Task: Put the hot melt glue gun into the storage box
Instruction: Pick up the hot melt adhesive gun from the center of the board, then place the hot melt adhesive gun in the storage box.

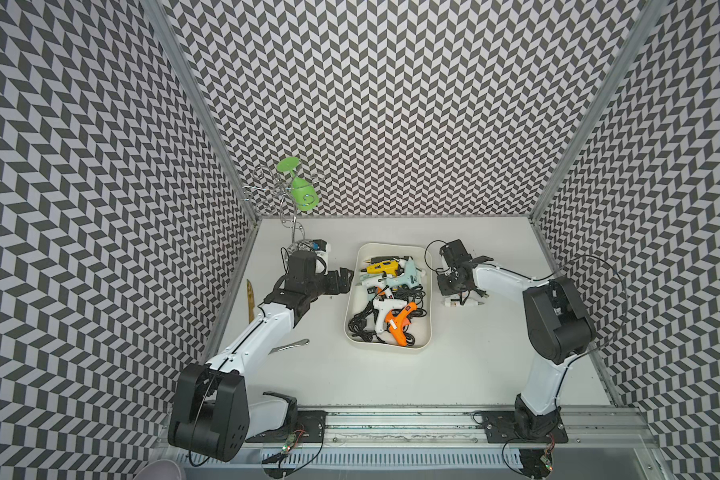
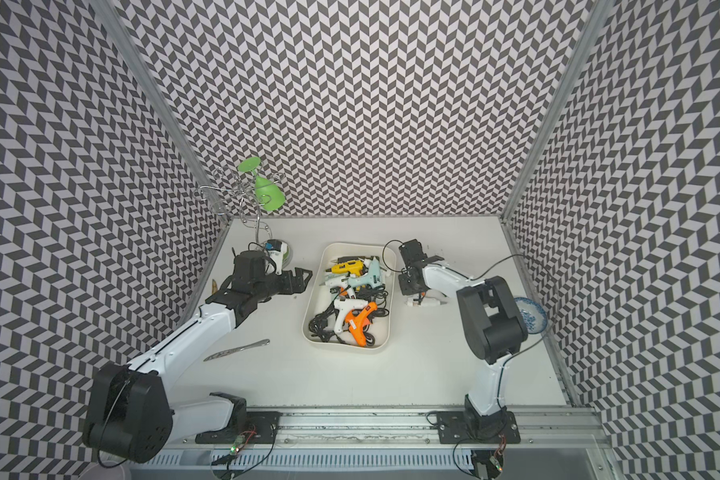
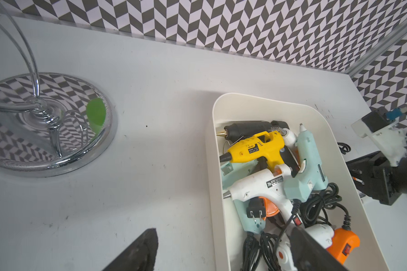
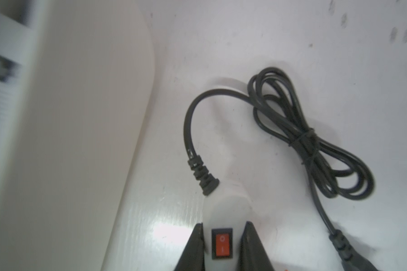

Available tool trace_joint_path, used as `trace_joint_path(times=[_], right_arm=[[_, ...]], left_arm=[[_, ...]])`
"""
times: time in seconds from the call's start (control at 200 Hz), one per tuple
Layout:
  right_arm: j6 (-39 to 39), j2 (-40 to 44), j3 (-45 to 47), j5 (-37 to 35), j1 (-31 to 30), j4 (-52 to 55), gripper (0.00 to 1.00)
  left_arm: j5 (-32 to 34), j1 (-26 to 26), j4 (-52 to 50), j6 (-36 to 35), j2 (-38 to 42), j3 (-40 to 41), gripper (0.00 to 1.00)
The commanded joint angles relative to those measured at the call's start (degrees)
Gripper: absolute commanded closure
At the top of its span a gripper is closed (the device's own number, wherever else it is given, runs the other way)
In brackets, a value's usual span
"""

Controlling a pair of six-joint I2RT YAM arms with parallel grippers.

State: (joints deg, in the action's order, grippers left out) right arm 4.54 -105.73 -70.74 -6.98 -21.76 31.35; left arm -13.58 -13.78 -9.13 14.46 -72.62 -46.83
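right now your right jaws are clamped on the handle of the white hot melt glue gun (image 4: 223, 206), one on each side of its red switch (image 4: 222, 244). the gun is outside the storage box (image 1: 387, 249), just beside its right long wall. it seems to rest on the surface (image 1: 474, 353), though the arm hides much of it from above. its bundled black cord (image 4: 310, 140) lies beside it, farther from the box. your left jaws stand wide with nothing between them, hovering at the box's left rim. inside the box, a yellow gun (image 1: 381, 267) and an orange gun (image 1: 398, 326) lie among others and tangled cords.
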Motion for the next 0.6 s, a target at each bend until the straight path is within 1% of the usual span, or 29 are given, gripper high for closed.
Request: trace_joint_path(times=[0.0, 0.215, 0.32, 0.456, 0.596], right_arm=[[-1.8, 5.7, -3.1, -0.8, -1.7, 2.3, 0.96], [-5.4, 12.9, -7.9, -0.9, -6.0, 7.1, 0.95], [-7.9, 14.7, -10.7, -0.6, -10.4, 8.1, 0.95], [-11.0, 14.9, -14.1, -3.9, -17.2, 9.1, 0.95], [-12.7, 14.0, -19.1, -9.3, -23.3, 11.0, 0.95]], left_arm=[[-1.6, 0.3, 0.3, 0.2, 0.3, -0.1, 0.08], [-2.0, 0.3, 0.8, -0.1, -0.1, -0.1, 0.08], [-2.3, 0.3, 1.1, 0.0, -0.2, -0.1, 0.08], [-2.5, 0.4, 1.6, 0.0, -0.6, -0.2, 0.08], [-2.6, 0.3, 1.6, 0.0, -0.8, -0.2, 0.08]])
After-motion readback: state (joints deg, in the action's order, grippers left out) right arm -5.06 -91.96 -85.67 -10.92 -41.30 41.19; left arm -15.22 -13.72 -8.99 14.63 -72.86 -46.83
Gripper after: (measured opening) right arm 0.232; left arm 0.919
